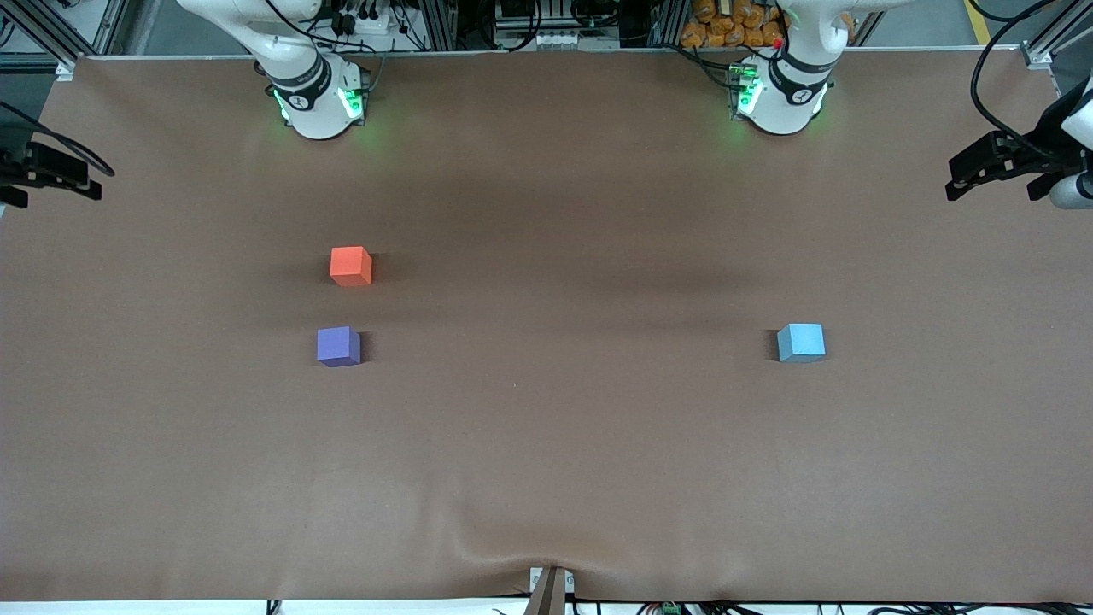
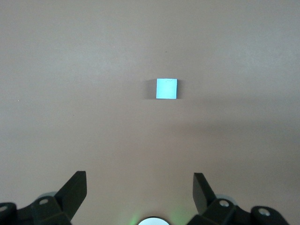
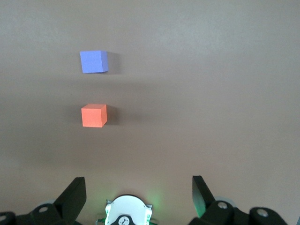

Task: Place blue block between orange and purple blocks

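The sky-blue block [image 1: 801, 342] sits alone on the brown table toward the left arm's end; the left wrist view shows the blue block [image 2: 167, 88] well ahead of the open left gripper [image 2: 139, 185]. The orange block [image 1: 351, 266] and the purple block [image 1: 338, 346] stand toward the right arm's end with a small gap between them, purple nearer the front camera. Both the orange block [image 3: 93, 115] and the purple block [image 3: 93, 62] show in the right wrist view, off the line of the open right gripper [image 3: 138, 185]. Both grippers hang high and hold nothing.
The brown table cover [image 1: 546, 444] is wrinkled at its near edge, by a small mount [image 1: 548, 589]. The right arm's base [image 1: 318, 98] and the left arm's base [image 1: 779, 94] stand along the table's back edge. The hands show at the view's side edges.
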Tool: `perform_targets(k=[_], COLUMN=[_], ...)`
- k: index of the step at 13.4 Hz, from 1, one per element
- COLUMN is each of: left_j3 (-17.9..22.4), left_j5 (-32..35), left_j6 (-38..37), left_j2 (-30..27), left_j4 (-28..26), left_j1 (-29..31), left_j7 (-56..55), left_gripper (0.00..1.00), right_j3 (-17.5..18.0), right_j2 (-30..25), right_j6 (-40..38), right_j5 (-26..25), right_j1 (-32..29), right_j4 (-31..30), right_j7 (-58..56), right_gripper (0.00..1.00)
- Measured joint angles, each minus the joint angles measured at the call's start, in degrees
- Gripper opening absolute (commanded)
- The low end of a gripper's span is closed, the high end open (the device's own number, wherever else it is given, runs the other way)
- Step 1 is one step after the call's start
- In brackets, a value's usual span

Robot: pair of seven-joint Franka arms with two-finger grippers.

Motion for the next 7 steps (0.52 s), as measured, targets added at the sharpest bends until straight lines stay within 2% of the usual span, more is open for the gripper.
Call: perform_targets(k=[7], left_j3=[0.10], left_j5=[-0.22], left_j6=[1.05], left_j2=[0.15], left_j4=[-2.07], left_j1=[0.13], left_j7=[0.00], left_gripper=[1.00], right_j3=[0.42], right_j2=[0.17], right_j6=[-0.35], right_j5=[0.00], right_j1=[0.26], right_j4=[-0.79], right_j7=[-0.31], right_gripper=[1.00])
